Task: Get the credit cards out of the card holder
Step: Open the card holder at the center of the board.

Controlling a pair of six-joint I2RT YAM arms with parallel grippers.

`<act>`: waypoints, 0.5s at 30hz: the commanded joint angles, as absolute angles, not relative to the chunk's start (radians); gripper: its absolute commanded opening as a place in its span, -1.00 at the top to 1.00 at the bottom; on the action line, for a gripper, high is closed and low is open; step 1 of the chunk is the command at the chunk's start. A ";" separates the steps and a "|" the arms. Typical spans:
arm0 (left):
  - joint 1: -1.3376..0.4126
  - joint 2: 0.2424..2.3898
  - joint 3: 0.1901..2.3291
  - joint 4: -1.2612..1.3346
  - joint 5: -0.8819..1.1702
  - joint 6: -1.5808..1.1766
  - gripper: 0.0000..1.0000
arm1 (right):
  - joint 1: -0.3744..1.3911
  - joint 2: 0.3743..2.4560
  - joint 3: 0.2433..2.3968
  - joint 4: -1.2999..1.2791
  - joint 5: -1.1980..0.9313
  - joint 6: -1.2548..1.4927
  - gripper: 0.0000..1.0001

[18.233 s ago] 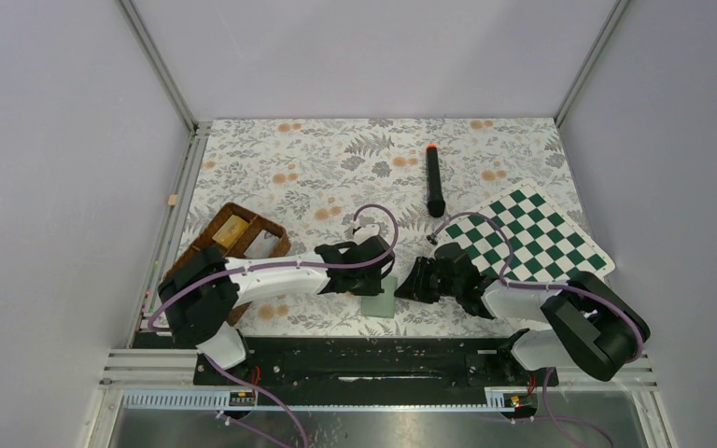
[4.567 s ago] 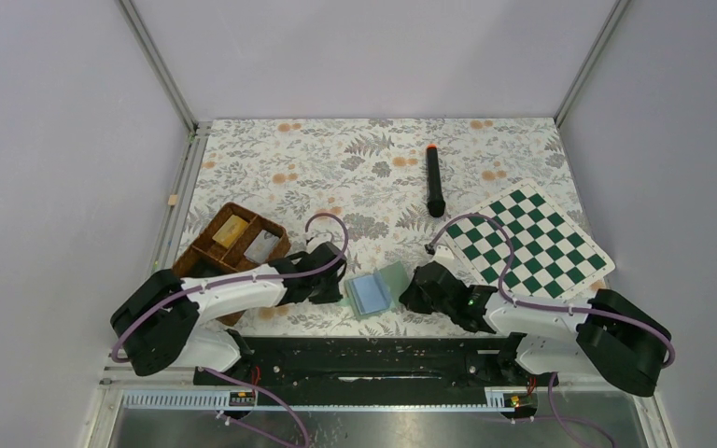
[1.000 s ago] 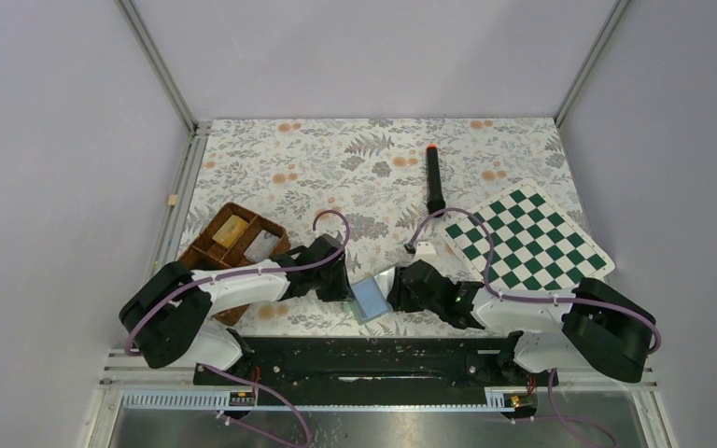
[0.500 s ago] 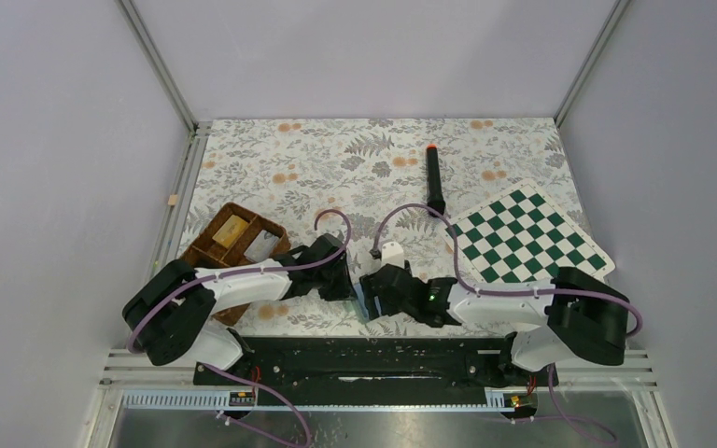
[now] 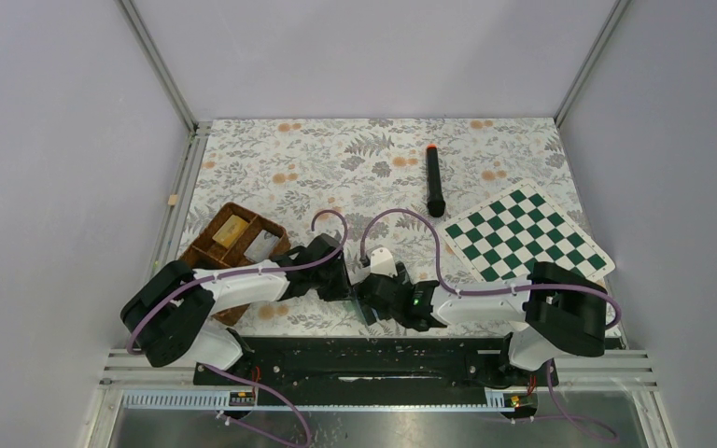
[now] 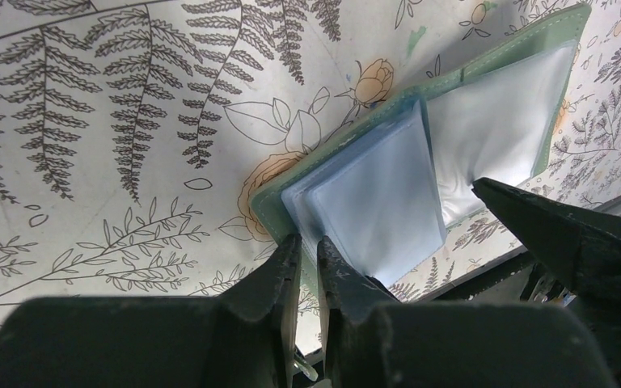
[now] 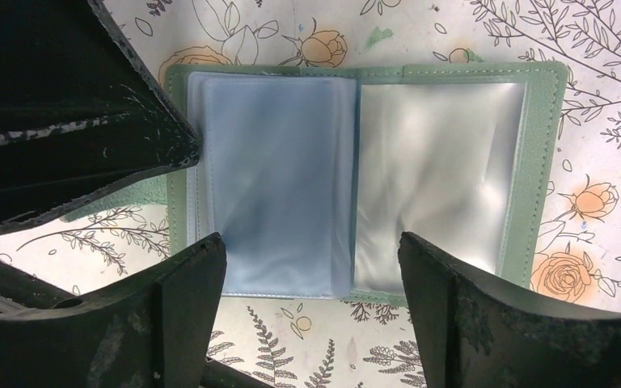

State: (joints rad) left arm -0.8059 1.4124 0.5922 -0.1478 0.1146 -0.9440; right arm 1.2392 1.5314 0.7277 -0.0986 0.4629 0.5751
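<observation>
Beneath right hand, open card holder, left hand pinching edge

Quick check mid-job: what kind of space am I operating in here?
Looks like a robot test cell, not a home: plain walls on aluminium framing, a floral cloth as work surface, and unrelated props such as a chessboard and wicker tray.

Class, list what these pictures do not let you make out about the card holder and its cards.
- Both wrist views: the cloudy, blurred sleeves of the card holder hide the credit cards. Whether any are inside, or how many, cannot be told.
- Top view: the card holder is almost wholly covered by the left gripper and the right gripper.
- Right wrist view: the holder's left edge lies under the left gripper.
</observation>
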 commanded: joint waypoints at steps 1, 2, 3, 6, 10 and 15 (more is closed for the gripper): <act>-0.798 1.407 0.573 -0.141 0.112 -0.939 0.73 | 1.251 1.534 0.756 -0.130 0.508 0.561 -0.71; -0.798 1.408 0.574 -0.142 0.111 -0.940 0.73 | 1.250 1.533 0.756 -0.129 0.505 0.560 -0.72; -0.798 1.409 0.576 -0.143 0.110 -0.939 0.73 | 1.251 1.532 0.758 -0.127 0.502 0.558 -0.74; -0.795 1.411 0.578 -0.145 0.111 -0.936 0.73 | 1.257 1.545 0.770 -0.127 0.501 0.555 -0.84; -0.793 1.410 0.577 -0.150 0.111 -0.933 0.73 | 1.268 1.578 0.788 -0.137 0.502 0.555 -0.87; -0.793 1.407 0.577 -0.153 0.110 -0.931 0.73 | 1.277 1.603 0.811 -0.163 0.528 0.557 -0.87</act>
